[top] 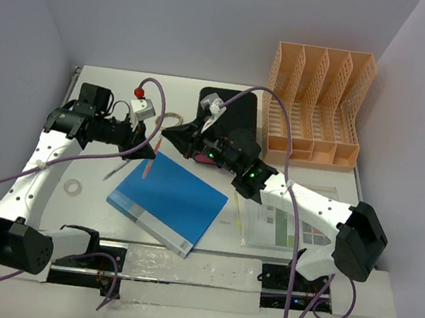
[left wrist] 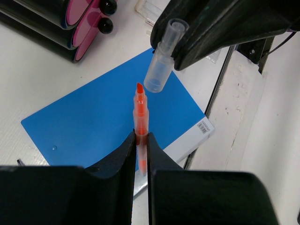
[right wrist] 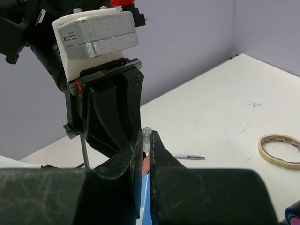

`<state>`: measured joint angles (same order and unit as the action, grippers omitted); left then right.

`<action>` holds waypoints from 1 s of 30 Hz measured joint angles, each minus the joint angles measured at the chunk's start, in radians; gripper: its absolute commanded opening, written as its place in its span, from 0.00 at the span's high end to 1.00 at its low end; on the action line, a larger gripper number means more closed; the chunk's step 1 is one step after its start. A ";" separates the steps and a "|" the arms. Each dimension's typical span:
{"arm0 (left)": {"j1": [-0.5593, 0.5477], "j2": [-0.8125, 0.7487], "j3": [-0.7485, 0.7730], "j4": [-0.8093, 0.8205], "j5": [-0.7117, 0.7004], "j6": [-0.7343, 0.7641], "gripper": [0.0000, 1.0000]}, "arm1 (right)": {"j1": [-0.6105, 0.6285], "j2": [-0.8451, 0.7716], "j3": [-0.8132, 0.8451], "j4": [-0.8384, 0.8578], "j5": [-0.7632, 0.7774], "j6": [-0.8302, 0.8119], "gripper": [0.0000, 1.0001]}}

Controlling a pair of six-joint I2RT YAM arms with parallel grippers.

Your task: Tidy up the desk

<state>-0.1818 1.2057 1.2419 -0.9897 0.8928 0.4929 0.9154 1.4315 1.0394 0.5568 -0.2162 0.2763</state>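
White bench (top: pixel 89 217), with a metal rail (top: pixel 195 285) along the near edge. Carries a blue folder (top: pixel 169 200) near the middle, lying askew. Bears an orange file rack (top: pixel 315 102) at the far right and a black box (top: pixel 245 124) just left of it. Holds a pen (top: pixel 114 170) and small ring (top: pixel 74 186) left of the folder, a tape roll (right wrist: pixel 280 150) farther back, and a clear case (top: pixel 278 224) to the right.

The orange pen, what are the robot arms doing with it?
The left tool is pinching an orange highlighter with its tip bare. The right tool holds a clear cap right beside that tip, not on it yet. Both hang over a blue folder lying on the desk.
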 measured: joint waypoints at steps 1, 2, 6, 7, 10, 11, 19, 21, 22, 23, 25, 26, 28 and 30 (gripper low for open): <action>0.000 0.000 0.000 0.000 0.000 -0.001 1.00 | 0.000 0.000 0.000 0.000 -0.001 0.001 1.00; 0.000 0.000 0.000 0.000 0.000 -0.001 1.00 | 0.000 0.000 0.000 0.000 -0.002 0.003 1.00; 0.000 0.000 0.000 0.000 0.000 0.000 1.00 | -0.003 0.000 -0.002 0.000 -0.002 0.010 1.00; 0.000 0.000 0.000 0.000 0.000 0.000 1.00 | -0.004 0.001 -0.002 0.000 -0.002 0.013 1.00; 0.000 0.000 0.000 0.000 0.000 0.000 1.00 | -0.006 0.005 -0.002 0.000 -0.003 0.019 1.00; 0.000 0.000 0.000 0.000 0.000 0.000 1.00 | -0.006 0.009 -0.002 0.000 -0.003 0.020 1.00; 0.000 -0.001 0.000 0.000 -0.018 0.000 1.00 | -0.013 0.037 -0.002 -0.001 -0.012 0.031 1.00; 0.000 -0.001 0.000 0.000 -0.023 0.000 1.00 | -0.013 0.043 -0.002 -0.004 -0.015 0.036 1.00; 0.000 -0.001 0.000 -0.001 -0.026 0.000 1.00 | -0.013 0.044 -0.002 -0.004 -0.016 0.038 1.00; 0.000 -0.001 0.000 -0.001 -0.027 0.000 1.00 | -0.014 0.045 -0.002 -0.004 -0.018 0.040 1.00; 0.000 -0.001 0.000 0.000 -0.028 0.000 1.00 | -0.017 0.045 -0.002 -0.004 -0.025 0.045 1.00; 0.000 -0.001 0.000 0.000 -0.029 -0.001 1.00 | -0.020 0.045 -0.002 -0.005 -0.034 0.048 1.00; 0.000 -0.001 -0.001 0.005 -0.031 -0.003 1.00 | -0.027 0.045 -0.002 -0.005 -0.042 0.053 1.00; 0.000 -0.001 -0.001 0.013 -0.034 -0.010 1.00 | -0.032 0.045 -0.002 -0.005 -0.049 0.057 1.00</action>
<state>-0.1818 1.2045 1.2411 -0.9772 0.8593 0.4828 0.8830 1.4765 1.0378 0.5522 -0.2653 0.3328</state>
